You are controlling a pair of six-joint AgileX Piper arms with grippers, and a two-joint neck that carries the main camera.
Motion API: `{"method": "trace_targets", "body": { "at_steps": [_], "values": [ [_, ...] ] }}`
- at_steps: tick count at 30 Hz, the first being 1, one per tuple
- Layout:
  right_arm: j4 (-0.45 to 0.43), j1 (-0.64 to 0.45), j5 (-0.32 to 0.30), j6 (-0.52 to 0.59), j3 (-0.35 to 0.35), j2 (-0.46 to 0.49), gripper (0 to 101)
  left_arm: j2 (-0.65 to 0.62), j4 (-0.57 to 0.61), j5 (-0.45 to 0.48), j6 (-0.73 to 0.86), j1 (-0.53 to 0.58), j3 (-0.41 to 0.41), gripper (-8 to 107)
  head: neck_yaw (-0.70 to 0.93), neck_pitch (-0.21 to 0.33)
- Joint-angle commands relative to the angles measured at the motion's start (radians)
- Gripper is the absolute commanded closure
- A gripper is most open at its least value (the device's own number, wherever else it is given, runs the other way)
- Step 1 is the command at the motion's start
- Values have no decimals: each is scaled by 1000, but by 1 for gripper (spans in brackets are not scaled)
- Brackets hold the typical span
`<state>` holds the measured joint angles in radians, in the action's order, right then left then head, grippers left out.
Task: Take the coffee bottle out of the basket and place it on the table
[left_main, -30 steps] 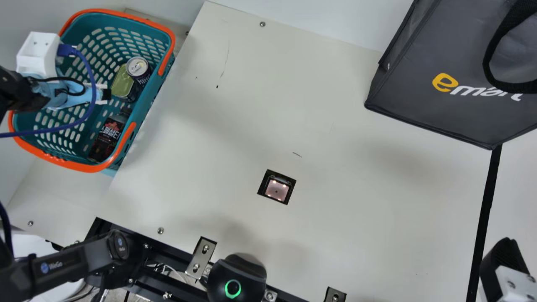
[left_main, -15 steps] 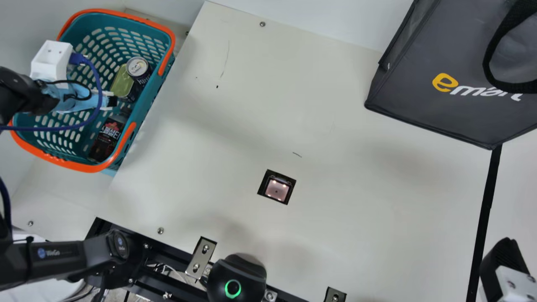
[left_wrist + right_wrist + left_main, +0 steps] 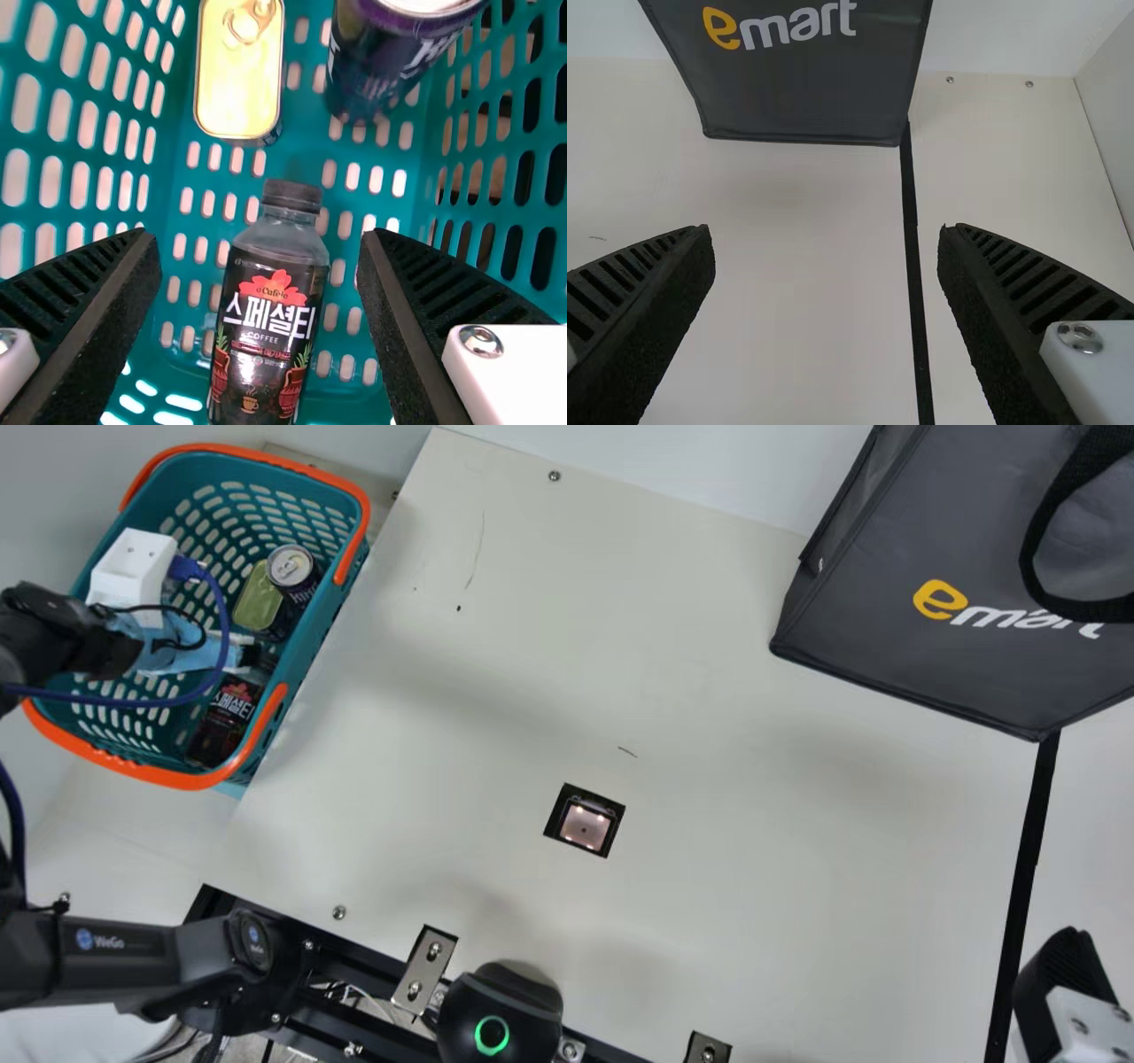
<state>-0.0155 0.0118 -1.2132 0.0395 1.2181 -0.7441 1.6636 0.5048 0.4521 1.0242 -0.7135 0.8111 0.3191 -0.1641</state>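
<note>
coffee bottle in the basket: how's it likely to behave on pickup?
The coffee bottle may roll if nudged off-centre, since its body looks round and its side faces up. Its smooth clear shoulder suggests it could slip under a light squeeze. Probably holds its shape: no dents show and the cap is on. Weight is a guess; the label hides the fill.

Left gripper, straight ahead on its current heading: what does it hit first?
Likely the coffee bottle, seen between the left gripper's open fingers. Depth is unclear; the fingers might straddle it and meet the basket first.
</note>
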Motion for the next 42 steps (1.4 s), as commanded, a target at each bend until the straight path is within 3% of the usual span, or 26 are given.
{"method": "trace_targets", "body": {
  "at_steps": [1, 20, 42],
  "values": [
    [0, 0, 0, 0, 0, 0, 10, 5, 8, -6, 15, -2, -4, 9, 2, 26],
    [0, 0, 0, 0, 0, 0, 10, 70, 118, -77, 154, -3, -48, 9, 2, 26],
    [0, 0, 0, 0, 0, 0, 10, 190, 247, -157, 264, 35, -33, 9, 2, 26]
  ]
}}
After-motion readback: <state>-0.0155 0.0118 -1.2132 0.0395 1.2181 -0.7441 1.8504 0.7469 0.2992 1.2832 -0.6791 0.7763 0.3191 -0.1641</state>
